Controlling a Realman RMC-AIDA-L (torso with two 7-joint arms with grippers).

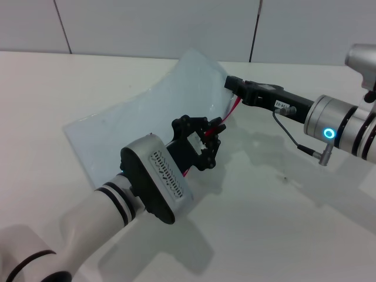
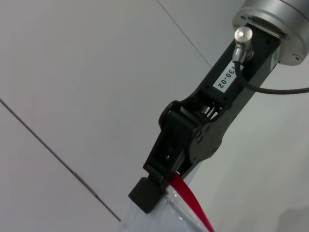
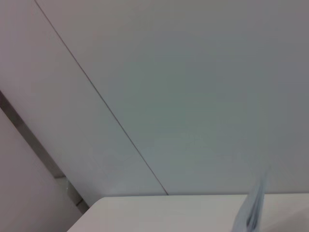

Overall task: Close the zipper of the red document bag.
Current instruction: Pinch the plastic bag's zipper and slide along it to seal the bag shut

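Left gripper [image 1: 207, 140], a black skeletal claw on a white arm with black bands, is clenched on the zipper [image 1: 234, 108] part-way along the red edge, its fingers closed around the red strip. Right gripper [image 1: 232, 84], black and boxy on a silver wrist with a glowing blue ring, is clamped on the far upper corner of the red document bag [image 1: 153, 111], at the zipper's end.

Largest to smallest: the white, matte table [image 1: 282, 223]; the bag, a flat rectangular sheet of translucent pale blue-grey plastic, its far corner raised off the table and its surface bowed; the two arms; the zipper, a thin bright red strip running between the two grippers.

The left wrist view shows the right gripper [image 2: 161, 186] close up, its jaws shut on the bag corner [image 2: 169, 212] with the red strip [image 2: 193, 205] emerging below; the head view shows this less plainly. The right wrist view shows mostly grey wall panels and a sliver of the bag's edge [image 3: 251, 212].
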